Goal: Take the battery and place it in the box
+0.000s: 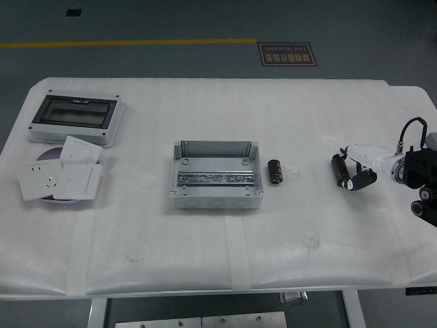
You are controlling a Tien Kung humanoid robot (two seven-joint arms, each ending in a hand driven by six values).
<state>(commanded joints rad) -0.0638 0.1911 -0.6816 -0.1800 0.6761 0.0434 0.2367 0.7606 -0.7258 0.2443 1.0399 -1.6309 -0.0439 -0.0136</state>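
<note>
You have the grey box (216, 176) sitting open near the middle of the white table (205, 253), with a metal rail running across its floor. Just outside its wall at three o'clock stands a dark, stubby battery (276, 171), near the box but not touching it, upright on the table. Further out at three o'clock, well apart from that one, your right hand (356, 171) comes in from the right edge; its fingers are curled around a second dark battery (338, 170), which lies roughly level in the grip, low over the table, though you cannot tell from this view whether it touches the surface. Your left hand is nowhere in the frame. Look to ten o'clock from the box and you see a larger enclosure with a dark, see-through lid (75, 117) near the far left corner. Just below it, toward nine o'clock, several white wall switches and sockets (60, 176) lie piled, overlapping, on a purple dish (48, 153). Beyond the table's far edge a yellow line (130, 43) crosses the floor.
</note>
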